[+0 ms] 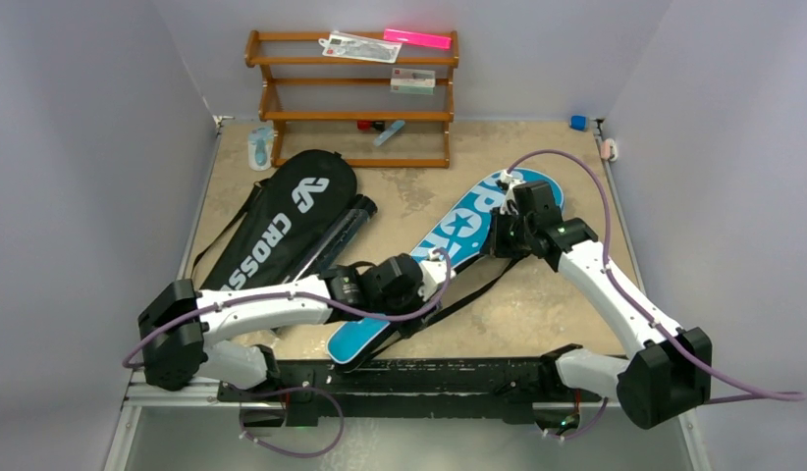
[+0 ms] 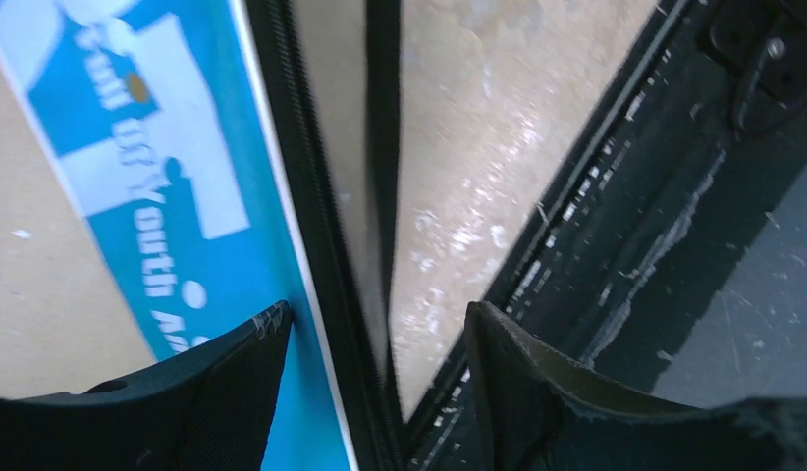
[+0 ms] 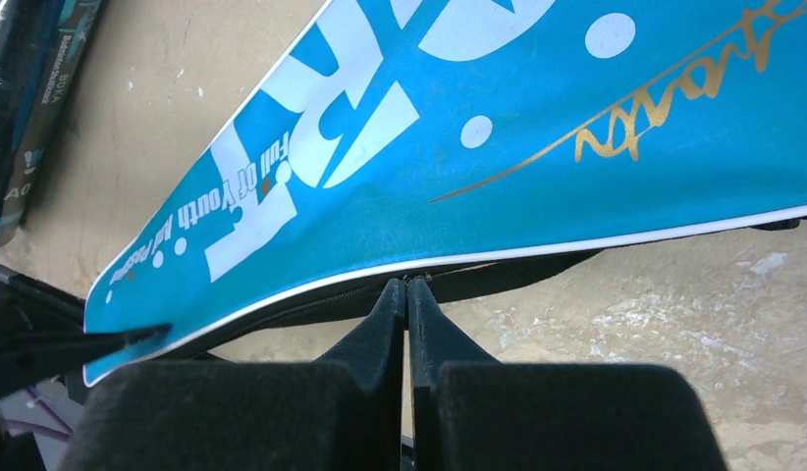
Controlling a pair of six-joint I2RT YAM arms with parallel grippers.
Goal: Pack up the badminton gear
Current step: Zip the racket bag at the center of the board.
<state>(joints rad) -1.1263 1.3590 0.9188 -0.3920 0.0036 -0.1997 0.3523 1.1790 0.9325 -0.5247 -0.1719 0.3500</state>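
Treat blue cover (image 1: 458, 231), lying diagonally mid-frame, as light, floppy and slick, and take it by its firmer zip edge (image 2: 311, 245), left gripper (image 2: 375, 314) spread astride that edge lower down, right gripper (image 3: 407, 287) pressed together at it higher up, pull unseen

Blue cover (image 1: 458, 231): I see it lying slanted across the middle of the surface (image 1: 566, 294), wide end far, thin end near. It has big white letters, gold writing and a black zip edge.
Black cover (image 1: 282, 216): on the left, slanted too, white letters facing up.
Black tube (image 1: 349, 228): long, just beside the black cover's right edge.
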